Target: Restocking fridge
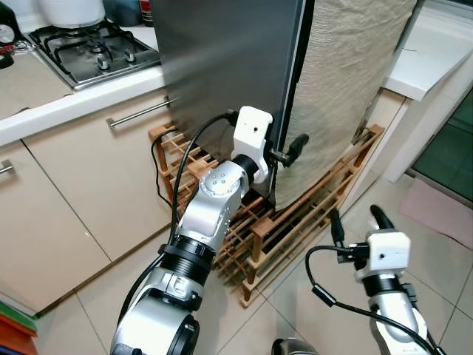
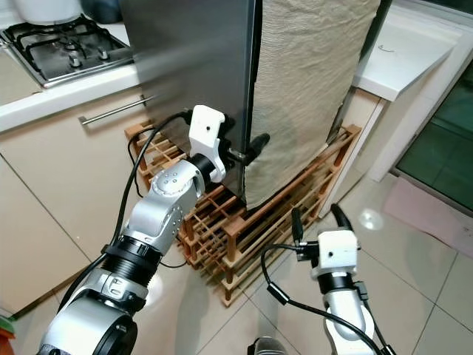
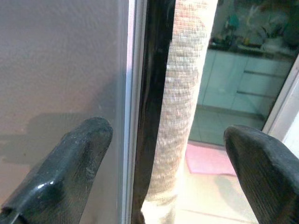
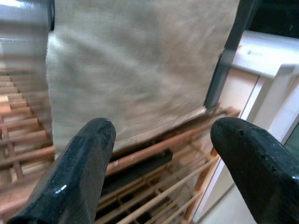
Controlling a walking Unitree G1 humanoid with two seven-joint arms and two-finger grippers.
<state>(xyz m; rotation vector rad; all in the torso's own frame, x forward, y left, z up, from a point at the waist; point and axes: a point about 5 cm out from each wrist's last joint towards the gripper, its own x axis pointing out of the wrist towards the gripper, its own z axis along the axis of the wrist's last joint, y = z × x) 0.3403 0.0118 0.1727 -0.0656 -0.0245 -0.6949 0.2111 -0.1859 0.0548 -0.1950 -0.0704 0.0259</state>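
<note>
A tall fridge with a steel-grey door stands on a wooden rack; a beige cloth hangs down its side. My left gripper is raised at the door's lower corner edge, open, one finger on each side of the dark door edge. In the left wrist view one finger lies against the grey door face and the other finger sits off by the cloth. My right gripper hangs lower, open and empty, facing the cloth and the rack.
A white counter with a gas hob and cream cabinets are to the left. Another white counter stands right of the fridge. A pink mat lies on the tiled floor at right.
</note>
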